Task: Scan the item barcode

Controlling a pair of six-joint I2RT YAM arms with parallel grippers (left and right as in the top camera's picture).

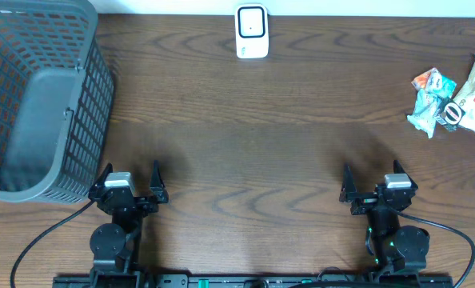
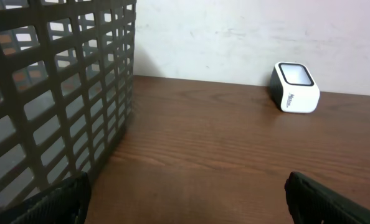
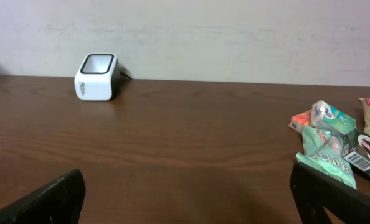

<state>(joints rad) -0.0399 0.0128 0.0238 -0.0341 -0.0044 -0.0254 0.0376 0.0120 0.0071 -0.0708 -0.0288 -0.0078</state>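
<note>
Right gripper [image 1: 371, 173]: wide, empty.
Left gripper [image 1: 132, 171]: wide, empty.
Snack packets [image 1: 471, 98]: ahead and right of right gripper, well apart.

- Far left of the tabletop [image 1: 253, 136]: basket [image 1: 37, 96], running from the back edge almost to the near side.
- Back edge, centre: scanner [image 1: 252, 30], standing on the tabletop, well apart from the basket on its left.
- Right edge, nearer than the scanner: heap of packets [image 1: 453, 100], touching one another, lying flat on the tabletop.
- Near edge, left side: left tool [image 1: 132, 172], just beside the basket's near right corner.
- Near edge, right side: right tool [image 1: 371, 174], well apart from the packets, farther back and to its right.
- Seen from the left wrist: basket [image 2: 54, 93] close on the left, scanner [image 2: 294, 94] farther back on the right.
- Seen from the right wrist: scanner [image 3: 96, 76] back left, packets [image 3: 334, 146] nearer on the right.
</note>
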